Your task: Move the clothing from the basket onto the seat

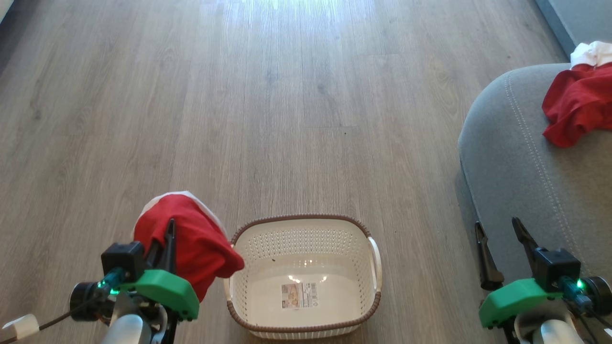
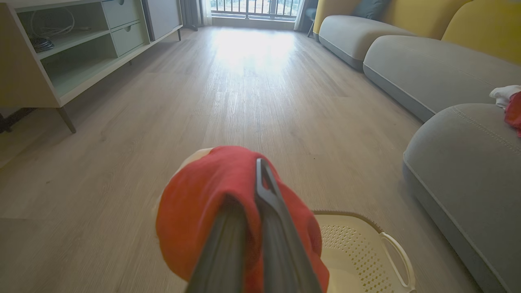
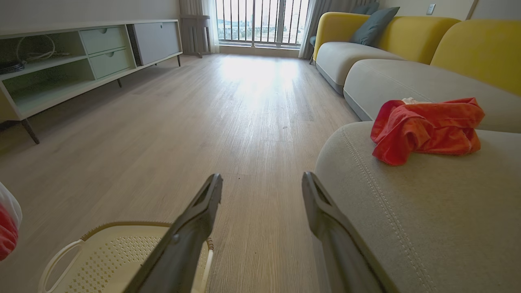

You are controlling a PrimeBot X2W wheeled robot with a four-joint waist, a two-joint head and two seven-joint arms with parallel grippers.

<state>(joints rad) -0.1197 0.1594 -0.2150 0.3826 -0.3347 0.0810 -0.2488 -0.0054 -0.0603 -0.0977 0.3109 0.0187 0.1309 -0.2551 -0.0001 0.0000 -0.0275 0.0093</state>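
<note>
My left gripper (image 1: 167,229) is shut on a red garment with white trim (image 1: 196,248), held up just left of the basket. The same red garment (image 2: 203,203) drapes over my left fingers in the left wrist view. The cream basket (image 1: 373,267) stands on the floor with nothing in it but a label sticker. On the grey seat (image 1: 516,172) at the right lies a red garment (image 1: 578,107) with a white part (image 1: 593,52). My right gripper (image 1: 499,236) is open with nothing between its fingers, at the seat's near edge; in its own view the right gripper (image 3: 262,185) points along the floor.
Wood floor stretches ahead of the basket. A low cabinet with shelves and drawers (image 3: 81,61) lines the left wall. More grey sofa cushions with yellow backs (image 3: 407,36) run along the right, toward a window with bars (image 3: 260,22).
</note>
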